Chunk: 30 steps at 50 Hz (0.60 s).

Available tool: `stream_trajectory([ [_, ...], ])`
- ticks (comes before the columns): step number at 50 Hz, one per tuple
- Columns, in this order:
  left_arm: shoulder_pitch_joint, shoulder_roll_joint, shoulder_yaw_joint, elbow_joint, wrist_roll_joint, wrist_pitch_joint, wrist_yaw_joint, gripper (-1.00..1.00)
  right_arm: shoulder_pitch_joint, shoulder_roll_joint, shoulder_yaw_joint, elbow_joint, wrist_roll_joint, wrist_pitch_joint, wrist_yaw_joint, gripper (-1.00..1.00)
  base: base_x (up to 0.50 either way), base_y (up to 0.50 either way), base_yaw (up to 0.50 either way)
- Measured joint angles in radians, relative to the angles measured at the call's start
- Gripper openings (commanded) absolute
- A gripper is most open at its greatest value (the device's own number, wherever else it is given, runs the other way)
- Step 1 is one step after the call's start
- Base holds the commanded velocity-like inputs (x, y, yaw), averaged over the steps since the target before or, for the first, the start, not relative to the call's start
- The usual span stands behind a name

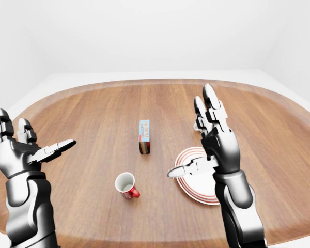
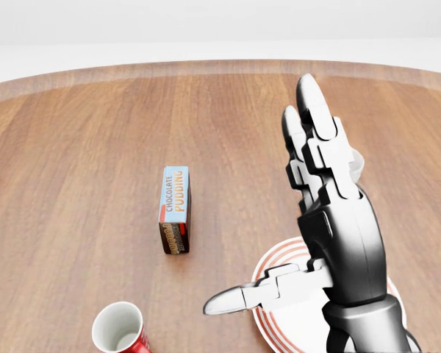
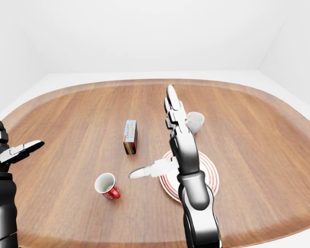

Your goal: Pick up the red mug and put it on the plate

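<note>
Right hand (image 2: 331,220) raised with fingers spread, gripping nothing, above the striped plate (image 3: 209,170); the red mug (image 1: 126,185) stands upright lower left of it. Left hand (image 1: 18,150) likewise splayed, well apart.

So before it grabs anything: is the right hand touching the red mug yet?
Apart. The left-eye view shows bare table between the red mug and the open right hand, which is raised over the plate.
</note>
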Motion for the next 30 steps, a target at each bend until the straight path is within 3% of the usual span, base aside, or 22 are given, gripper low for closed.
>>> stream_trajectory([
  [6, 0.001, -0.001, -0.001, -0.002, 0.001, 0.000, 0.000, 1.00, 0.001, 0.025, 0.157, 0.034, -0.080, 0.000, 0.007, 1.00, 0.00, 0.00, 0.00],
  [14, 0.000, -0.001, 0.000, -0.004, 0.000, 0.000, 0.001, 1.00, -0.036, 0.074, 0.285, 0.141, -0.173, 0.000, 0.039, 1.00, 0.00, 0.00, 0.00],
  [30, 0.000, -0.001, -0.001, -0.009, -0.002, 0.000, 0.002, 1.00, -0.077, 0.157, 0.371, 0.475, -0.278, 0.000, 0.110, 1.00, 0.00, 0.00, 0.00],
])
